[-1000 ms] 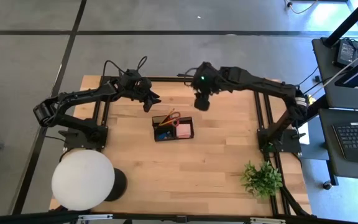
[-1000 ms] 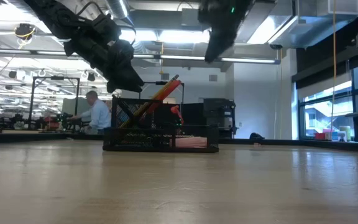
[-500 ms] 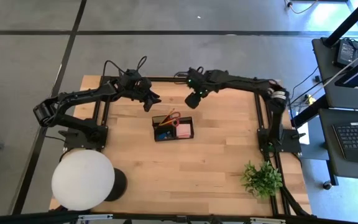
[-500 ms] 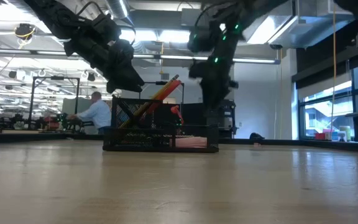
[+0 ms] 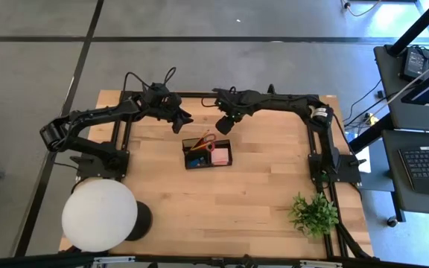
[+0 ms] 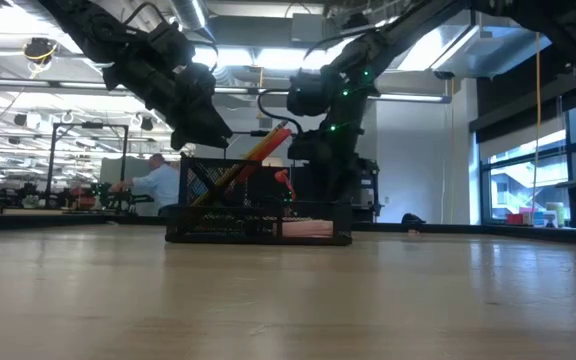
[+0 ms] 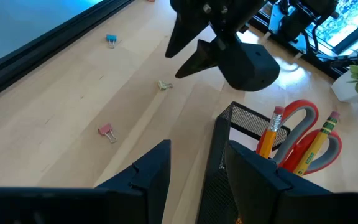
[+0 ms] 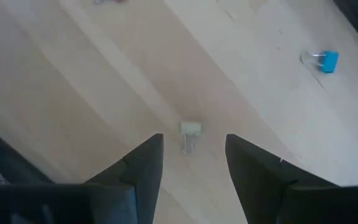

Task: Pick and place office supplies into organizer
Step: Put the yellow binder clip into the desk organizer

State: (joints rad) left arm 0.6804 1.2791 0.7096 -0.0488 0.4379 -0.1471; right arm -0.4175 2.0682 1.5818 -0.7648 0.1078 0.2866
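Left gripper (image 5: pixel 187 119) hovering with fingers apart just above black organizer (image 5: pixel 207 153), mid-table, holding scissors (image 7: pixel 303 134), pencils (image 7: pixel 267 134) and pink notes (image 5: pixel 220 155). Right gripper (image 8: pixel 191 155) part open, empty, poised over pale binder clip (image 8: pixel 190 132) behind organizer; blue clip (image 8: pixel 328 60) nearby.

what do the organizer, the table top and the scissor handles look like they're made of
Organizer: probably black wire mesh metal, since a fine grid shows in its wall and light passes through it in the low view.
Table top: pale wood, slightly glossy, with visible plank seams and grain.
Scissor handles: likely red plastic, smooth, with a slight sheen on the loops.
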